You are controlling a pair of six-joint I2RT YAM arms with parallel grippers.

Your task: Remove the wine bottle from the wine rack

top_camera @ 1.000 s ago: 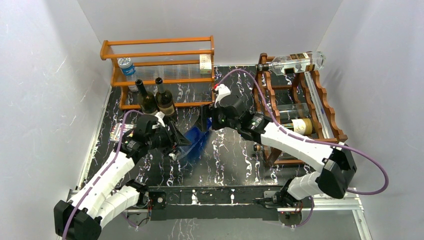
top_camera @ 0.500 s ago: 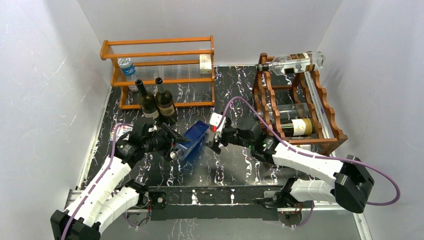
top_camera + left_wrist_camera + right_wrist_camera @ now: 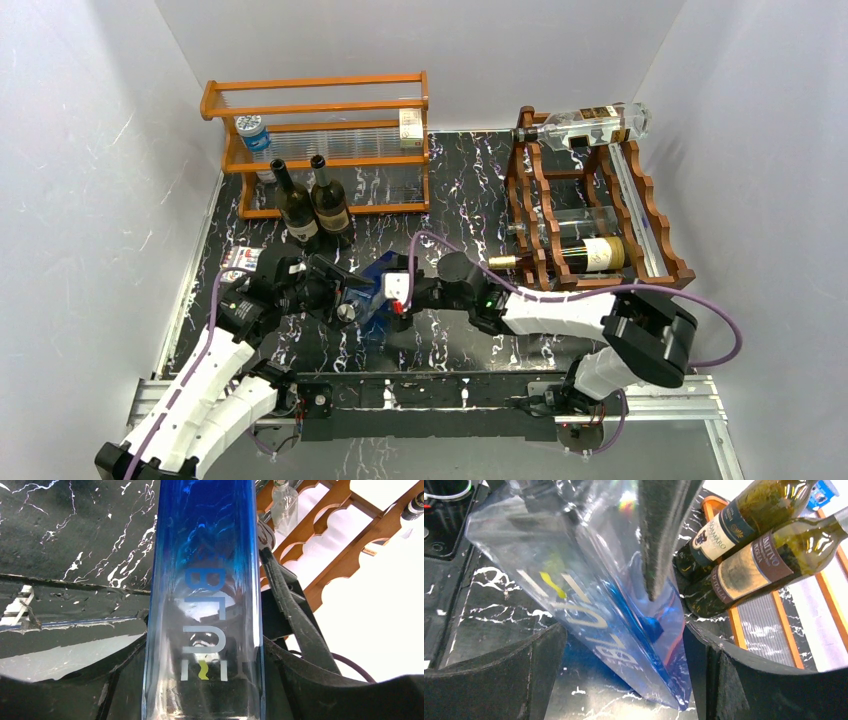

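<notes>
The dark reddish-brown wine rack (image 3: 640, 215) stands at the right. It holds a clear bottle (image 3: 592, 125) on top, and lower down another clear bottle and a dark wine bottle with a cream label (image 3: 588, 253). A blue square glass bottle (image 3: 378, 283) lies tilted low over the black marbled table, left of centre. My left gripper (image 3: 350, 298) is shut on it; the bottle (image 3: 205, 555) fills the gap between the fingers (image 3: 202, 680). My right gripper (image 3: 398, 292) is open, with its jaws standing either side of the bottle's base end (image 3: 589, 595) and a gap on the left side (image 3: 624, 680).
An orange wooden shelf (image 3: 320, 105) with clear slats stands at the back left. Two dark wine bottles (image 3: 297, 207) (image 3: 330, 203) stand upright before it, close behind the blue bottle; both also show in the right wrist view (image 3: 744, 565). White walls enclose the table (image 3: 470, 180).
My right gripper has swung from the back middle down and left to the blue bottle's base. The left gripper and the bottle have risen a little over the table.
</notes>
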